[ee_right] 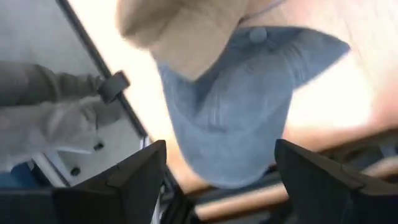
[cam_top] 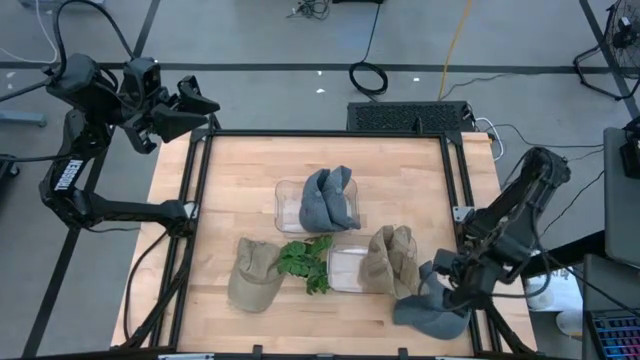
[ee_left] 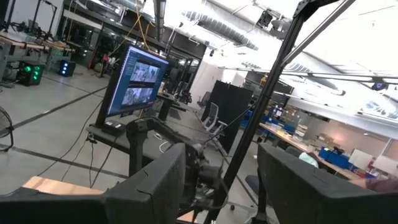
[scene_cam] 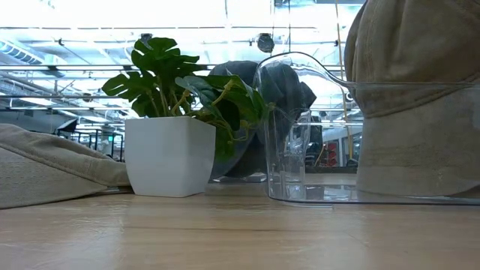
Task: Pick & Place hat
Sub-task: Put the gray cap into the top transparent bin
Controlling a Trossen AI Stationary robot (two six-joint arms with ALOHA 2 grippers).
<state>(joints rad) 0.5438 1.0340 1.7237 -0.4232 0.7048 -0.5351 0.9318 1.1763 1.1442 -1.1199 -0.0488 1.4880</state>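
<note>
Hats, four in all: two of blue-grey denim and two of tan cloth, all soft and creased. One blue-grey hat point(cam_top: 432, 308) lies on the wooden table point(cam_top: 240, 170) at its near right corner, directly under the right gripper point(cam_top: 452, 290), whose fingers point(ee_right: 134, 174) stand wide apart above the crown with nothing between them; the right wrist view shows the rounded crown with its top button point(ee_right: 256, 35). Just beyond that claw, toward the table's middle, a tan hat point(cam_top: 391, 259) sits upright in a clear plastic bin point(cam_top: 345, 270). Farther from the claw, a second clear bin point(cam_top: 290, 205) holds the other blue-grey hat point(cam_top: 330, 198), standing upright. Between the two bins and the second tan hat point(cam_top: 254, 274), which lies flat on the wood, stands one small leafy plant point(cam_top: 306, 262) in a white square pot point(scene_cam: 169, 154). The left gripper point(cam_top: 190, 108) waits raised off the table's far left corner, well apart from every hat, its fingers point(ee_left: 152, 186) parted and empty. Bins: two, rigid, transparent, round-cornered. Plant: one.
</note>
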